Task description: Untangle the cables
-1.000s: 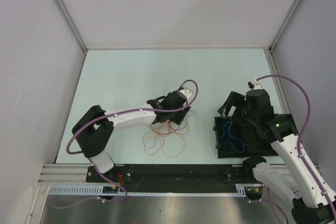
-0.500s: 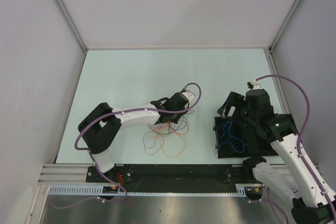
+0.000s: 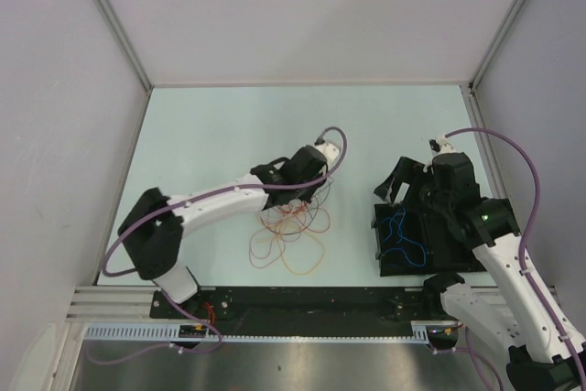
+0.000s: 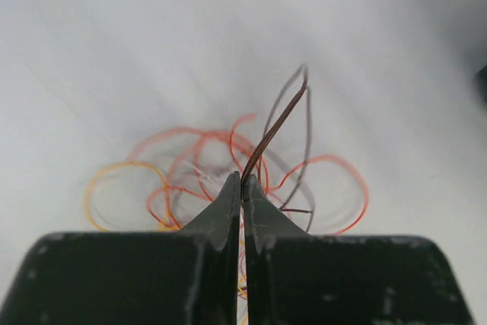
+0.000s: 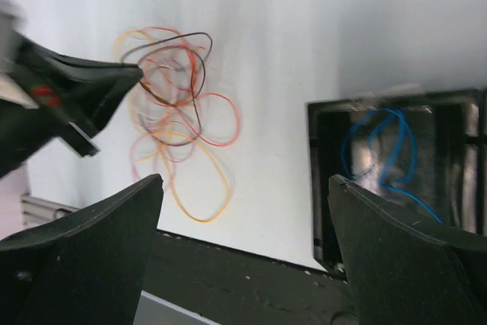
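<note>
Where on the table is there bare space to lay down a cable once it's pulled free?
The far half of the table, up to the back wall, is bare. A narrower bare strip lies between the cable tangle and the black tray. It is crowded around the tangle, where the left gripper pinches a dark cable.

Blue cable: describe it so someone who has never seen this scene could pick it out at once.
On the pale table, look to the black tray at the right. The blue cable lies looped inside it, alone and the only blue one; the orange, red and dark cables form a tangle left of the tray.
</note>
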